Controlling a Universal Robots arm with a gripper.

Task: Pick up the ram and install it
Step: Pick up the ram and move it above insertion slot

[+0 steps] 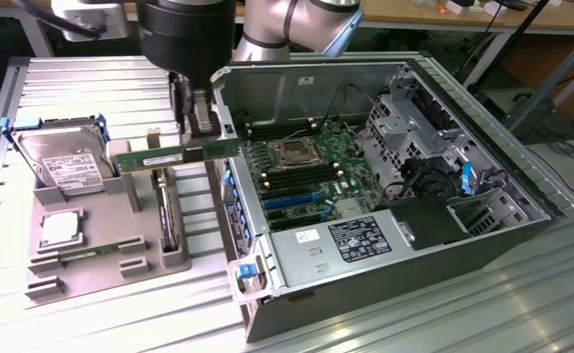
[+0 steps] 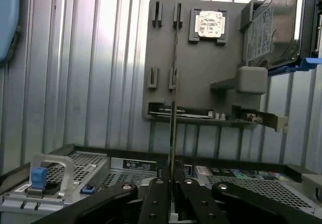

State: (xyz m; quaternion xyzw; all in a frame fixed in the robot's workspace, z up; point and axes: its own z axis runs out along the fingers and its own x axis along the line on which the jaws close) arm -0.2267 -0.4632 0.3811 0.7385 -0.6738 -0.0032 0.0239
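— Where is the ram (image 1: 174, 156) (image 2: 173, 133) in your shot?
— You see it lifted clear of the bench (image 1: 90, 88), lying level in the air just outside the open computer case (image 1: 267, 84), by the case wall on the exterior view's left.
— And the jaws?
— Narrow, clamped on the ram's upper edge. From the wrist you look along its thin edge, pinched between them.
— What lies beneath?
— A grey parts tray (image 1: 101, 254) beside the case. A hard drive (image 1: 66, 162) stands at the tray's end farther from the case.
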